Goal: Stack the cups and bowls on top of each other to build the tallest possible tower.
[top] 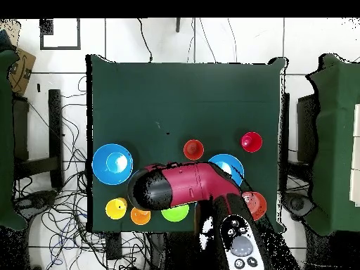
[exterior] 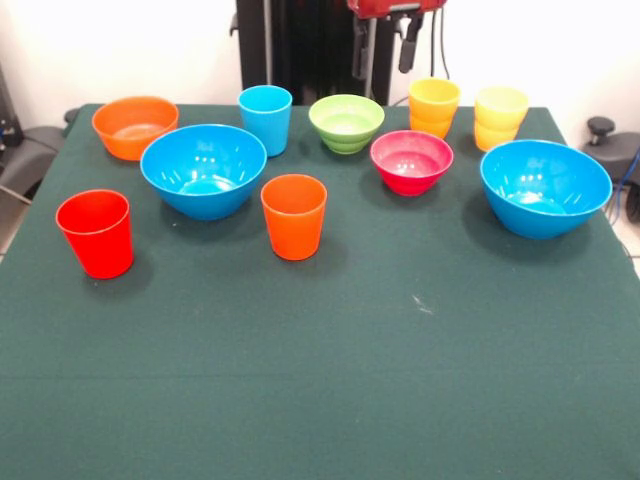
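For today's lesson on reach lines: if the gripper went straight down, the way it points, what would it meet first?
Probably the pink-red bowl: the gripper hangs high, roughly over it, and the arm hides that bowl from overhead. Depth is unclear; the lime-green bowl sits close by.

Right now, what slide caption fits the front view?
Five bowls and five cups stand apart on the green table; no tower started.

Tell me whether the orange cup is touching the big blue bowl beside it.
Apart. The front view shows a strip of green cloth between the orange cup and the blue bowl on its left; their rims do not meet.
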Controlling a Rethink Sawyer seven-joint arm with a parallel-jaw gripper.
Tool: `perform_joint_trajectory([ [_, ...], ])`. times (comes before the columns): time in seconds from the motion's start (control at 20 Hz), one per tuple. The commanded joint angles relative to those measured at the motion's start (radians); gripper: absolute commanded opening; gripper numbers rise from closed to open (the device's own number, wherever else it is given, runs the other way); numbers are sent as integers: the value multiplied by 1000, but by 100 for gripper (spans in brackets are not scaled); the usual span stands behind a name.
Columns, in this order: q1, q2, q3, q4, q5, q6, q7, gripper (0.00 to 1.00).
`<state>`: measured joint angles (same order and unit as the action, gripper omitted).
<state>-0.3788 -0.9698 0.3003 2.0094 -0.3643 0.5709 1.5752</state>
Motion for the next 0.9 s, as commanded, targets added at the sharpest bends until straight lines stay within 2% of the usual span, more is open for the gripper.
perform_joint_trajectory([
  [0.05,34,80,-26,7,-36,-39,125,100],
  [0.6,56,107,-74,47,-85,-150,118,100],
  [0.9,28,86,-64,66,-66,-137,79,100],
])
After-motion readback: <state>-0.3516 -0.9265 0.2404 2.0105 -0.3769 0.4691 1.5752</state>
